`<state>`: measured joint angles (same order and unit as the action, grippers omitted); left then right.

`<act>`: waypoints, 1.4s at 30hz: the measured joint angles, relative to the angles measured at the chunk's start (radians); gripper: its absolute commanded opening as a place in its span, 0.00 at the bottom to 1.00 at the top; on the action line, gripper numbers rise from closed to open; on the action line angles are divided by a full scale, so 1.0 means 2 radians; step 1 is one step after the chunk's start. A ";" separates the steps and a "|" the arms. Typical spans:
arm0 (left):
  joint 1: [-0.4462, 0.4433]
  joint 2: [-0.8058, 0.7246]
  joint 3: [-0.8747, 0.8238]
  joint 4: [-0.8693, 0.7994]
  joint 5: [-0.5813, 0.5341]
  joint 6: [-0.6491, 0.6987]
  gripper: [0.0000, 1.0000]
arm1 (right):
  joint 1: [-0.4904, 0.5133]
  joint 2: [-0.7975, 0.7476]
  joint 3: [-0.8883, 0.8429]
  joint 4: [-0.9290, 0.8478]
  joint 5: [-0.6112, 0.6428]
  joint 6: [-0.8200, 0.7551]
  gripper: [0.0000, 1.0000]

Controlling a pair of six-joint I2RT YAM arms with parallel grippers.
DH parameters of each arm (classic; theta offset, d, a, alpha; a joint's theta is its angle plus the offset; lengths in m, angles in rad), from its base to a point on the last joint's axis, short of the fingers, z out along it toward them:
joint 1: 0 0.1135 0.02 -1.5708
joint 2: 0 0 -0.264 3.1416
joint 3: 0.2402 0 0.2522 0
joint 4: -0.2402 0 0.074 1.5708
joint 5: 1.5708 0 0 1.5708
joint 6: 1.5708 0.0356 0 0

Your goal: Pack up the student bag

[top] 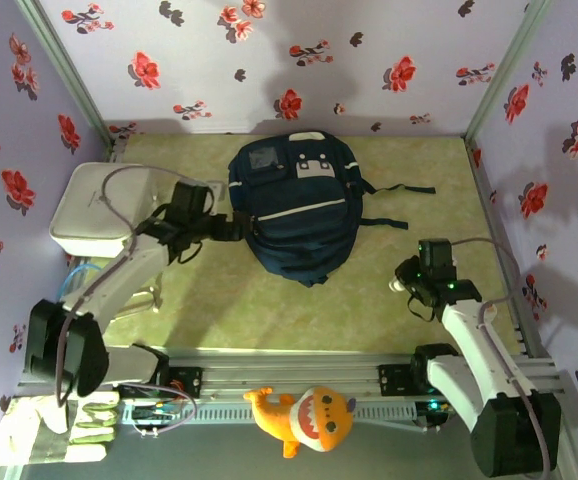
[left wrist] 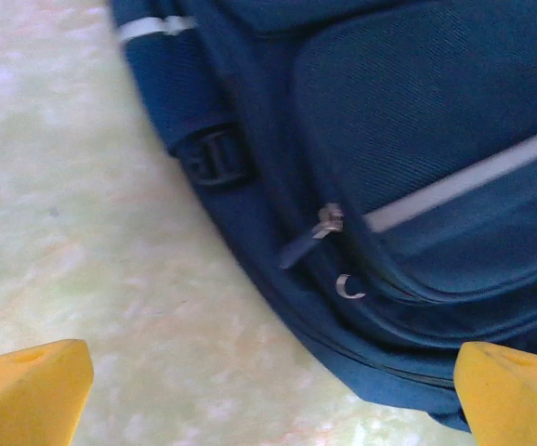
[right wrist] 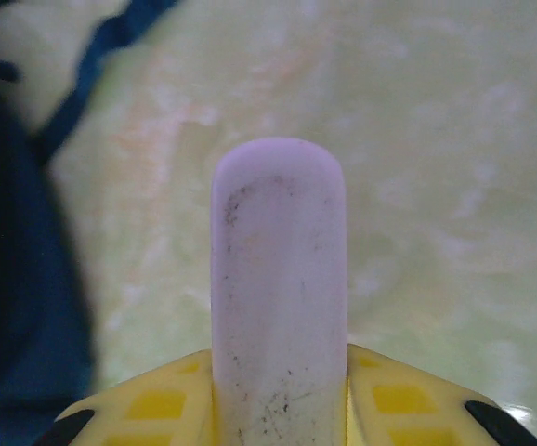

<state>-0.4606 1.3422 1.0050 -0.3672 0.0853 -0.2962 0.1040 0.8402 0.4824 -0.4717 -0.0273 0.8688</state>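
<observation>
Right fingers (right wrist: 157, 404) clamp a lilac bar (right wrist: 278, 279); left fingers (left wrist: 27, 395) gape beside the student bag (left wrist: 417, 139).

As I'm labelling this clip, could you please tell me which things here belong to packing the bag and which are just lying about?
Job in hand:
large navy-blue fabric backpack
pale lilac rounded block, held in the right gripper, probably to be packed
left gripper, open at the backpack's edge

Lying about:
white rounded box
orange plush shark
white and green gloves

Top view looks down; close wrist views share the student bag (top: 299, 210).
</observation>
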 measured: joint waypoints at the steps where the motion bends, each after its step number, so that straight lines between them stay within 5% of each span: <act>1: -0.013 0.014 0.016 -0.004 -0.002 0.009 1.00 | 0.001 -0.002 -0.002 0.012 -0.010 0.006 0.18; 6: -0.090 0.110 0.121 -0.037 -0.021 0.077 0.98 | 0.006 -0.004 -0.010 0.059 -0.048 0.025 0.18; 12: -0.136 0.218 0.233 -0.088 -0.039 0.146 0.82 | 0.006 -0.015 -0.014 0.093 -0.077 0.047 0.19; 25: -0.165 0.344 0.372 -0.187 -0.055 0.266 0.61 | 0.006 -0.032 -0.040 0.156 -0.113 0.097 0.20; 33: -0.166 0.357 0.388 -0.205 -0.068 0.270 0.37 | 0.006 -0.048 -0.043 0.163 -0.118 0.108 0.20; 42: -0.148 0.359 0.447 -0.250 -0.044 0.258 0.27 | 0.006 -0.050 -0.043 0.163 -0.118 0.109 0.20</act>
<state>-0.7559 2.0602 1.8988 -0.8680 -0.0032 0.2192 0.1169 0.7395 0.3965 -0.1452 -0.2626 1.0859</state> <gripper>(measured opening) 0.299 0.290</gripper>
